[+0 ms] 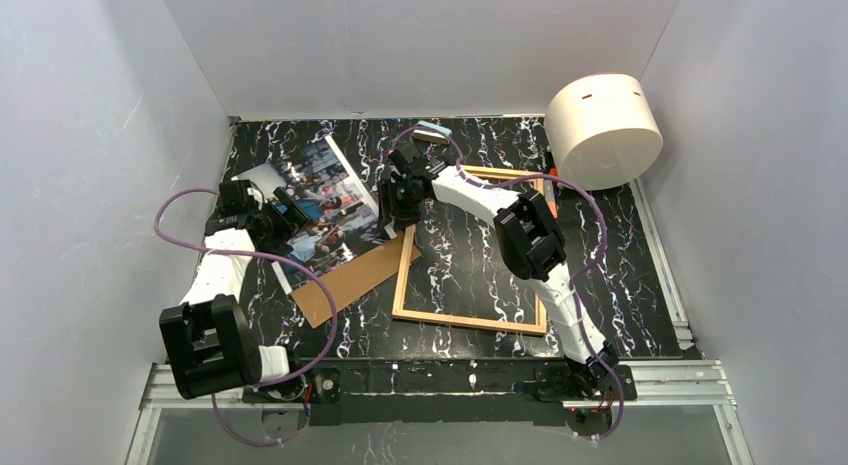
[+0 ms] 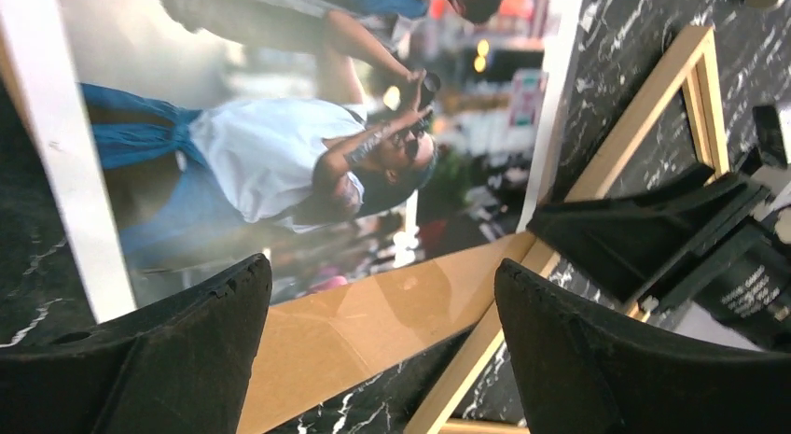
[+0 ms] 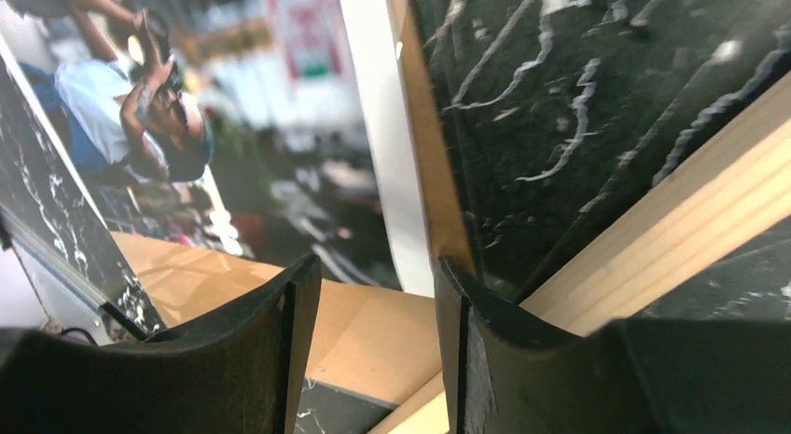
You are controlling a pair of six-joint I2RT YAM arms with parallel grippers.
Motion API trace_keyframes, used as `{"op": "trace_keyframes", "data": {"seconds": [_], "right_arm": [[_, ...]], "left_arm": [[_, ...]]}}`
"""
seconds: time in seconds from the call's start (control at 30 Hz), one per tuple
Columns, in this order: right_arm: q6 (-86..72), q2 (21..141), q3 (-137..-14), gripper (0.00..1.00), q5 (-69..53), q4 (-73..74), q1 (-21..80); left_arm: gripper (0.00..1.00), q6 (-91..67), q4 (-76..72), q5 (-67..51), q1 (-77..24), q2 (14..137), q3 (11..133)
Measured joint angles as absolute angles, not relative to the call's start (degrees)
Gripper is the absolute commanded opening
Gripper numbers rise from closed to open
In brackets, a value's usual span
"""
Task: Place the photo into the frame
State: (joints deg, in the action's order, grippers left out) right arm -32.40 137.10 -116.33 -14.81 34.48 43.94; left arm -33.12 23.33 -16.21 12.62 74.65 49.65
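The photo [image 1: 322, 198], a colour print with a white border, lies face up at the back left, partly on the brown backing board [image 1: 345, 275]. The light-wood frame [image 1: 530, 323] lies flat to its right. My left gripper [image 1: 290, 207] is open over the photo's left part; the left wrist view shows its jaws wide apart [image 2: 382, 266] above the photo [image 2: 280, 145] and board [image 2: 373, 322]. My right gripper [image 1: 392, 217] is at the photo's right edge, jaws apart [image 3: 378, 266] around the white border [image 3: 382, 173], with the frame rail [image 3: 672, 219] beside it.
A white cylinder [image 1: 603, 130] stands at the back right corner. White walls close in the black marbled table [image 1: 620, 275] on three sides. Purple cables [image 1: 175, 210] loop off both arms. A metal rail [image 1: 680, 375] runs along the near edge.
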Motion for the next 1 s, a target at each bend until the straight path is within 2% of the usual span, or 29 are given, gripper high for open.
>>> {"op": "trace_keyframes", "data": {"seconds": [0.2, 0.37, 0.67, 0.83, 1.0], "right_arm": [[-33.26, 136.86, -115.72, 0.64, -15.09, 34.20, 42.83], [-33.19, 136.33, -115.24, 0.66, -11.05, 35.99, 42.81], [-32.58, 136.40, -116.01, 0.66, -7.73, 37.76, 43.38], [-32.71, 136.18, -114.37, 0.64, -13.74, 36.51, 42.68], [-33.93, 133.64, -107.77, 0.63, -22.37, 32.99, 41.41]], "left_arm": [[0.85, -34.37, 20.86, -20.95, 12.62, 79.55, 46.68], [0.86, -35.03, 25.10, -18.68, 12.69, 86.80, 47.07], [0.86, -34.35, 30.55, -7.38, 12.58, 87.85, 50.68], [0.86, -31.92, 30.57, -9.45, 12.60, 88.05, 51.75], [0.84, -29.98, 29.58, -12.58, 12.58, 88.05, 53.84]]}}
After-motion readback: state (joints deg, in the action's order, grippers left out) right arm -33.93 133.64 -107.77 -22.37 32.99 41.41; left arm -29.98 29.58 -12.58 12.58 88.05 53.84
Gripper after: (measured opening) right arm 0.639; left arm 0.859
